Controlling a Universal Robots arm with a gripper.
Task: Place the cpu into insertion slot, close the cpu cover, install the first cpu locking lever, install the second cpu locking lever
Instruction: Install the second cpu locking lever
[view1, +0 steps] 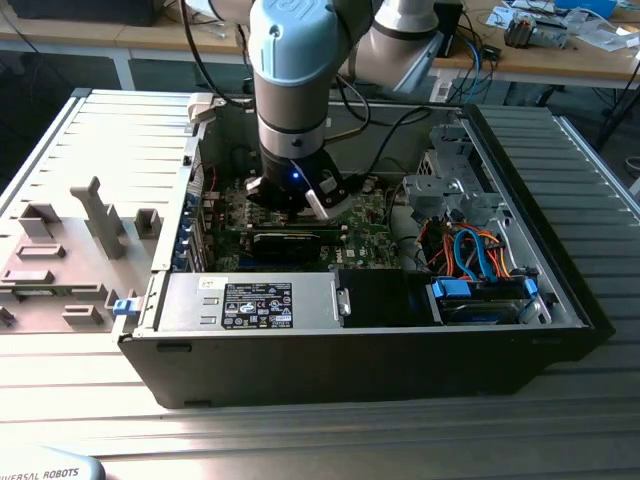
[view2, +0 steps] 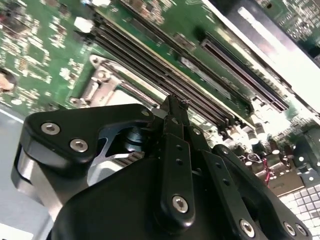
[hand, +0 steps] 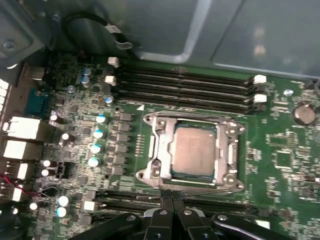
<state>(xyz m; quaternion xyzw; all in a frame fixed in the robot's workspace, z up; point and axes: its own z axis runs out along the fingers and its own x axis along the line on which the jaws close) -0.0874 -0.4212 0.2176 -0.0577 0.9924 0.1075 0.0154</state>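
The gripper (hand: 167, 200) hangs low over the motherboard (hand: 280, 155), fingers pressed together and holding nothing, just beside the socket's edge. The cpu (hand: 194, 150) sits in its slot, framed by the cpu cover (hand: 162, 134) lying flat around it.

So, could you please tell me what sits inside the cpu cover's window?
The cpu shows through the window of the closed cpu cover, its grey metal top visible. The socket beneath is hidden.

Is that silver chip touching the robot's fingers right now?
Apart. In the first wrist view the cpu lies in its socket under the cpu cover, and the closed tips of the gripper sit past the frame's edge, away from the chip.
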